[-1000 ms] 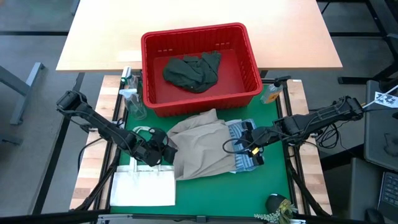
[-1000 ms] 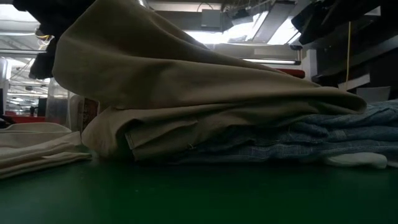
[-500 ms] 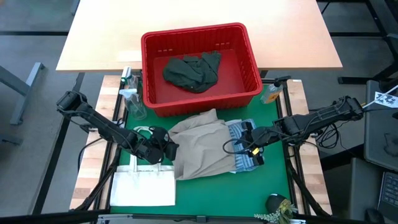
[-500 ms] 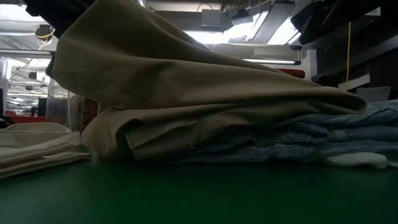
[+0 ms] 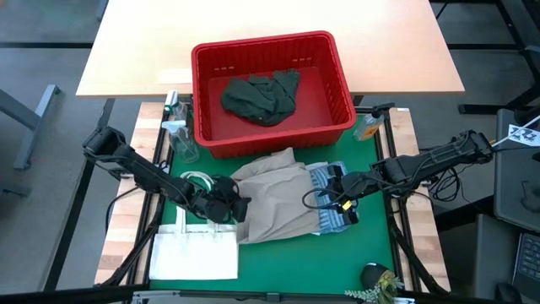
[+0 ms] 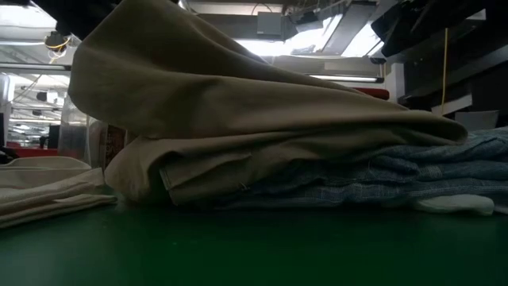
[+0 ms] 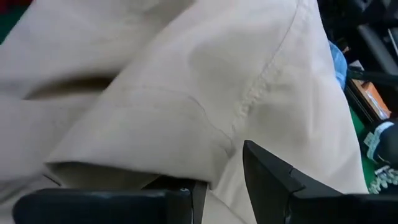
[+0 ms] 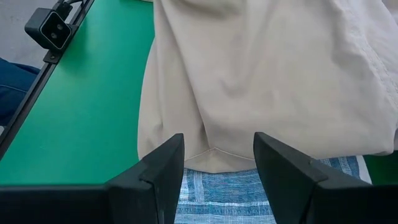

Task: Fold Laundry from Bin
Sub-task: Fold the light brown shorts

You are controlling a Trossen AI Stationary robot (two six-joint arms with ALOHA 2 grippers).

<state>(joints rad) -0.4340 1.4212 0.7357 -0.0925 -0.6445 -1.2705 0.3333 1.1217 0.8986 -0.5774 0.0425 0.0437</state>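
Beige garment [image 5: 274,203], red bin [image 5: 342,101]

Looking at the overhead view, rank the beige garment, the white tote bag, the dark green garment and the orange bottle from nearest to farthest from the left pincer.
1. beige garment: its edge is right at the left pincer.
2. white tote bag: just in front of it, on the mat's left corner.
3. dark green garment: inside the red bin, at the back.
4. orange bottle: far right edge of the table.

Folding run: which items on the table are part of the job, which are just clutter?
Job: beige garment, left fingers part open at its edge; blue-striped garment under it; dark green garment; red bin.

Clutter: white tote bag, spray bottle, orange bottle.
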